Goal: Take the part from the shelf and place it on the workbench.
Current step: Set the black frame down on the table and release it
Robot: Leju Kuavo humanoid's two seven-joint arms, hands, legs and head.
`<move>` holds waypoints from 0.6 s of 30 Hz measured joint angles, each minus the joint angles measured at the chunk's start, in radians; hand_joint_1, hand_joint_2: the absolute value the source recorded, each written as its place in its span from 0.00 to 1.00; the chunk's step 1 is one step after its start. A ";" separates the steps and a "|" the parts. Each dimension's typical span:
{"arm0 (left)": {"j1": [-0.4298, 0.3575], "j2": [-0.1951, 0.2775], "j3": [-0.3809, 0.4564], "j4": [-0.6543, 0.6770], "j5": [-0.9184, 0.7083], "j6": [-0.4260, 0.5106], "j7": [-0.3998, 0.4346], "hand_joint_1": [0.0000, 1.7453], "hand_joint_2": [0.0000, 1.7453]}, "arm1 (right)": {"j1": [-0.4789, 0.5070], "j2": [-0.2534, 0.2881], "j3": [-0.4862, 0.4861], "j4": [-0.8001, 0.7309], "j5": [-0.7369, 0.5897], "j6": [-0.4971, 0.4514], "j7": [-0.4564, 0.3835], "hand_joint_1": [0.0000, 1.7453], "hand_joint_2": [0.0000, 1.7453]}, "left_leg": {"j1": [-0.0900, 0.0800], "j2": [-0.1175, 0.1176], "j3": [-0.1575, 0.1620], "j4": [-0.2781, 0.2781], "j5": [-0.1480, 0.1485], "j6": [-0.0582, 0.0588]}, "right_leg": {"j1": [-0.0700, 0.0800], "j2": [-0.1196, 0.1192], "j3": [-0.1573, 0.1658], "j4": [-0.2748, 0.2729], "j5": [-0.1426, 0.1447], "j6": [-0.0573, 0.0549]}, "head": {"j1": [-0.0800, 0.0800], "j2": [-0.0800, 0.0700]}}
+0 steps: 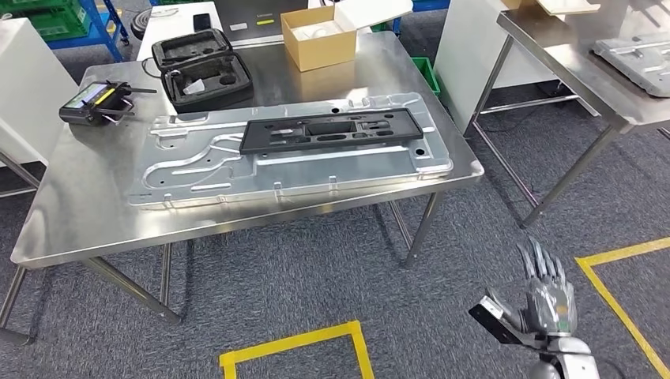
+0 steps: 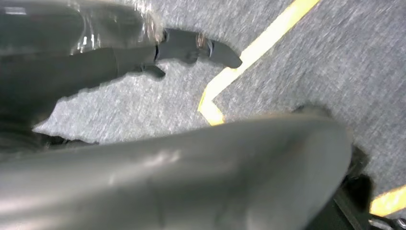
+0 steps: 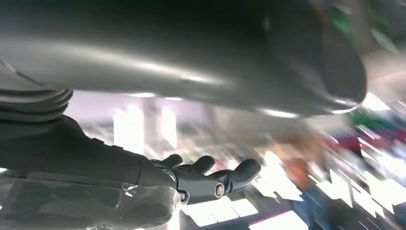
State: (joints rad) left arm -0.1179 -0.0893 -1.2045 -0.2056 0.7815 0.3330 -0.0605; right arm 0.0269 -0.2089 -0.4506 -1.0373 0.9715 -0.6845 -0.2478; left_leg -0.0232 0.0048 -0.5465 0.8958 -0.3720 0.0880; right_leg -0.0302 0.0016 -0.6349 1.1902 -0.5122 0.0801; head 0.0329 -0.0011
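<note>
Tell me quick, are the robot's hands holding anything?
Left hand: open, holding nothing, hanging over the floor.
Right hand: open, fingers spread, holding nothing.

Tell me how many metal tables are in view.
2. The large steel workbench fills the middle of the head view, carrying the big metal panel. A second steel table stands at the upper right, partly cut off; others may lie beyond the frame.

The right hand [image 1: 547,298] points forward with fingers straight and spread, holding nothing. The left hand [image 2: 158,52], blurred in its wrist view, seems likewise extended and empty.
</note>
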 joint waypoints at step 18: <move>-0.021 0.009 0.003 0.000 -0.027 -0.019 0.024 0.00 0.00 | -0.105 0.246 -0.374 0.685 -0.185 0.391 0.273 0.00 0.00 | 0.014 0.000 0.072 0.071 -0.096 -0.053 | 0.010 0.005 0.085 -0.258 0.101 -0.052 | 0.003 0.000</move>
State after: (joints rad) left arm -0.1387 -0.0801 -1.2013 -0.2056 0.7541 0.3140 -0.0365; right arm -0.0777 0.0367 -0.8246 -0.3528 0.7865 -0.2939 0.0247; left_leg -0.0089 0.0045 -0.4742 0.9671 -0.4683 0.0352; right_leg -0.0207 0.0065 -0.5494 0.9318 -0.4117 0.0277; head 0.0359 -0.0011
